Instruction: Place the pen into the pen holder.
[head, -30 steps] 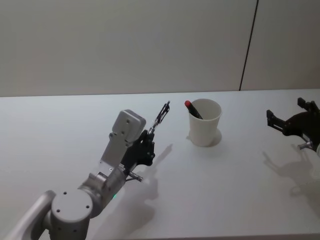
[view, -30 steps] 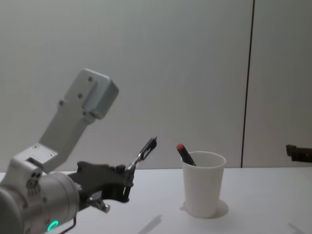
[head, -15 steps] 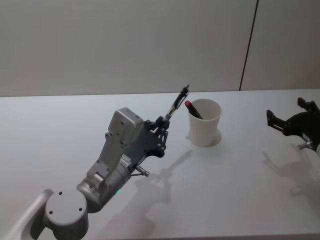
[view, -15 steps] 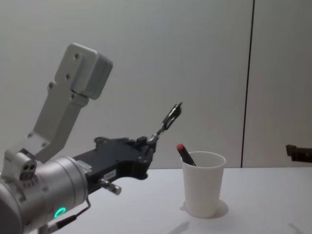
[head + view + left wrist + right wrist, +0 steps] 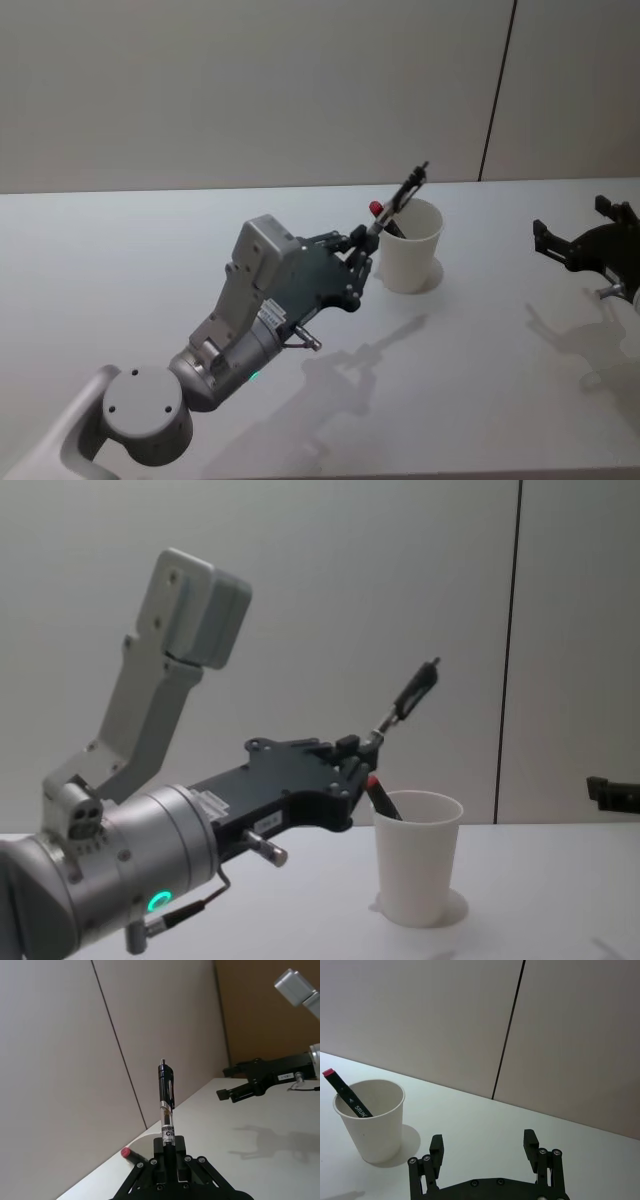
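Observation:
My left gripper (image 5: 364,243) (image 5: 368,748) (image 5: 168,1149) is shut on a black and clear pen (image 5: 403,194) (image 5: 411,697) (image 5: 165,1102). The pen slants up and away from the fingers, its upper end above the near rim of the pen holder (image 5: 409,246) (image 5: 417,857) (image 5: 370,1120), a white paper cup on the table. A red-capped black marker (image 5: 383,217) (image 5: 379,795) (image 5: 346,1094) (image 5: 131,1154) leans inside the cup. The gripper hangs just left of the cup, above the table. My right gripper (image 5: 578,248) (image 5: 484,1147) rests open at the table's right side.
The white table (image 5: 150,260) is bare around the cup. A pale wall with a dark vertical seam (image 5: 497,90) stands behind. The left arm's grey forearm (image 5: 170,700) rises large at the left of the chest view.
My left gripper has carried the pen up and to the right, from the table's middle to just beside the cup. The right gripper has stayed still.

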